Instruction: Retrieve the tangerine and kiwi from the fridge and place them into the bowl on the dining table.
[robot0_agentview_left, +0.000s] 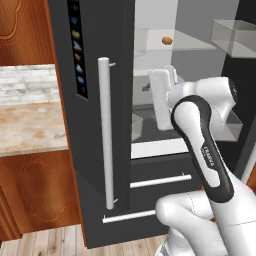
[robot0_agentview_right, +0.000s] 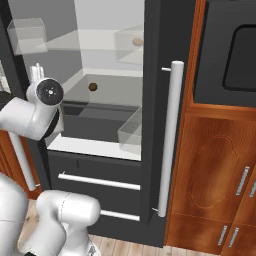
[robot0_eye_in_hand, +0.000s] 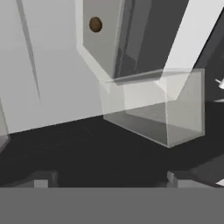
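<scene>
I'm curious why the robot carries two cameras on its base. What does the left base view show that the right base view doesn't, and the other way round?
Left base view: a stone-topped counter beside the fridge, and the icon panel on its open door.
Right base view: the kiwi on the lower shelf, plus a dark oven front and a wood cabinet to the right of the fridge.
Both: the open fridge, the tangerine on the upper shelf, the pale drawer handles and the white arm.
</scene>
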